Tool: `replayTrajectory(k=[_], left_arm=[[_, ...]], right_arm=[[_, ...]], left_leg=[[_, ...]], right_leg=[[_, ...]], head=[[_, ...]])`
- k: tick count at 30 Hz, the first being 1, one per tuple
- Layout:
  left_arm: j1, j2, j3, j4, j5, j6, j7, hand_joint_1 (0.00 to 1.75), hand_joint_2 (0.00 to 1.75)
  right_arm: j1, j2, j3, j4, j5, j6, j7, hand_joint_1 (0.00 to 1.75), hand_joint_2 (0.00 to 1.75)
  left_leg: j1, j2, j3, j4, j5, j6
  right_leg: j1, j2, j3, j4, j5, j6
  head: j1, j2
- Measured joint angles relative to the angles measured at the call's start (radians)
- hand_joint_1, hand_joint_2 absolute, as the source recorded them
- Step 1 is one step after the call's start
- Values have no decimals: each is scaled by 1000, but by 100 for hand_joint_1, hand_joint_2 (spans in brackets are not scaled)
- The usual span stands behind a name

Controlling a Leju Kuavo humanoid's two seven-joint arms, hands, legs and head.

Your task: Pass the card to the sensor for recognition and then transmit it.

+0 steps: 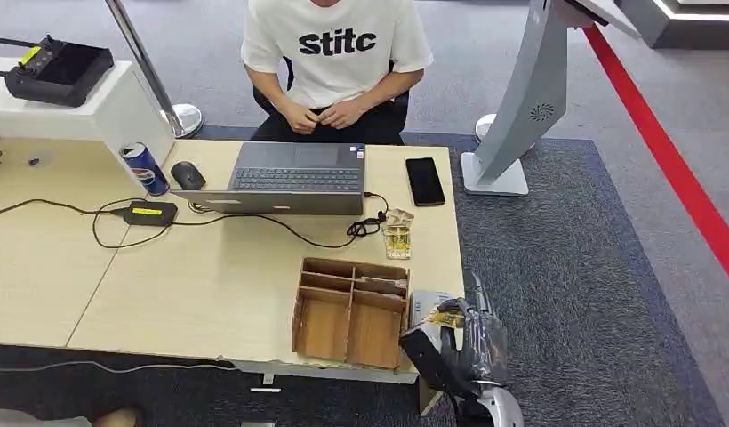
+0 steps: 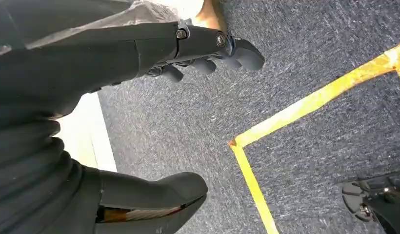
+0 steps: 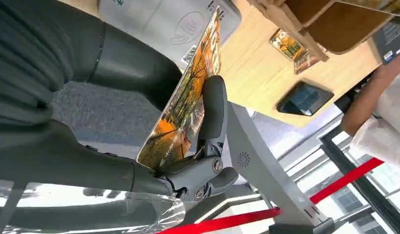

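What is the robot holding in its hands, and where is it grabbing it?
The right hand holds an orange picture card, pinching its flat faces between thumb and fingers near one end. The left hand holds nothing; it hangs over the carpet.

The right hand (image 1: 472, 334) is dark grey with a glossy sheen, on a silver wrist. Close up, the right hand (image 3: 188, 161) has a ribbed grey cover, a thick grey thumb, and small round silver screws at its finger pivots. The left hand (image 2: 139, 97) shows the same ribbed cover, dark fingers with rounded tips, and a screw at each pivot
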Motion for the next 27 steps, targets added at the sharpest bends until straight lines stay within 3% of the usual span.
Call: replayTrajectory(k=[11, 27], left_arm=[[0, 0, 0, 0, 0, -2, 1, 0, 175], [-2, 4, 0, 0, -1, -9, 6, 0, 175]], right_arm=[[7, -7, 5, 43, 21, 0, 10, 175, 175], [16, 2, -41, 207, 46, 0, -78, 175, 175]], left_leg=[[0, 0, 0, 0, 0, 0], [0, 0, 0, 0, 0, 0]], right_leg=[[0, 0, 0, 0, 0, 0], [0, 0, 0, 0, 0, 0]], head=[[0, 0], [0, 0]])
